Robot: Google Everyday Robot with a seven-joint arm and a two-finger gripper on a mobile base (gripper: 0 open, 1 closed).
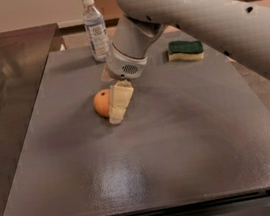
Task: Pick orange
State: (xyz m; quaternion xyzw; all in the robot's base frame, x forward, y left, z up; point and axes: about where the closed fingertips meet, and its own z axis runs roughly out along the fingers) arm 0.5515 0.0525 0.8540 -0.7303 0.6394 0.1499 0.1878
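**Position.** The orange rests on the table, left of the table's centre. The gripper is down at table level at the orange's 3 o'clock. It is either touching the orange or just beside it; which one cannot be told. The gripper is mostly open; exactly how far, and whether it is closing, cannot be told either, and nothing shows it holding anything.

**Hazards.**
1. The orange is round and free to roll. A sideways nudge from the gripper is likely to send it toward 9 o'clock, out of the grip.
2. If the gripper sits off-centre on the orange, closing may squeeze it out toward 6 or 12 o'clock.
3. The gripper tip appears at or near the table surface. Further descent risks scraping.

**Clearance.**
- The bottle stands at the orange's 12 o'clock, well apart. A wrist swing toward it could tip it.
- The sponge lies at 2 o'clock, well apart, beyond the arm.
- From 4 to 8 o'clock the table is bare up to its front edge.
- The left edge, at 9 o'clock, is nearer than the right. A darker counter adjoins it.
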